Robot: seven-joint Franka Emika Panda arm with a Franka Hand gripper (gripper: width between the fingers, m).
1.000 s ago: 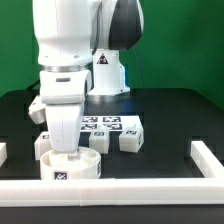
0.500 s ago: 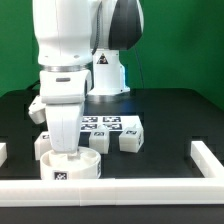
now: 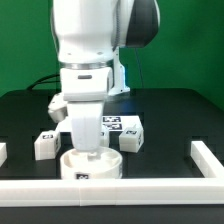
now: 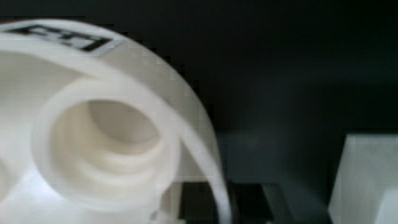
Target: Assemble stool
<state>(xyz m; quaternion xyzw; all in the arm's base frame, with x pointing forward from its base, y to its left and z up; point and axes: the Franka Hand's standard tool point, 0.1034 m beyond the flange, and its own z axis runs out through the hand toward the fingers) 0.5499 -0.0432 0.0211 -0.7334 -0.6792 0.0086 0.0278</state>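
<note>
Gripper (image 3: 88, 152) is down low, right over the seat disc (image 3: 91, 169), fingers dipping inside the disc's raised wall, and the jaws are nearly together, just short of fully shut. Whether they nip the wall itself or simply sit in the hollow, I cannot tell from either camera. Seat disc lies flat on the black table (image 3: 170, 110), near the front, just behind the long front rail (image 3: 150, 188), with one small square tag (image 3: 83, 177) facing out of its side wall. Big white arm (image 3: 88, 60) stands straight above it, blocking the middle of the scene. Off to the exterior view's left, one leg block (image 3: 45, 145) rests on the table, apart from the disc, a dark tag on top. On the exterior view's right, a second leg block (image 3: 131, 141) lies near the disc, a narrow gap between them, tags showing. Behind that block, partly hidden by the arm, the marker board (image 3: 118, 124) lies flat. Further to the exterior view's right, a side rail (image 3: 207, 154) runs back from the front rail. Up close from the wrist, the seat disc (image 4: 80, 120) fills most of the picture, blurred: thick curved wall, round hollow in the middle, a black-and-white tag (image 4: 63, 38) on it, and a white block (image 4: 370, 180), too blurred to name, beside it across a dark strip of table.
</note>
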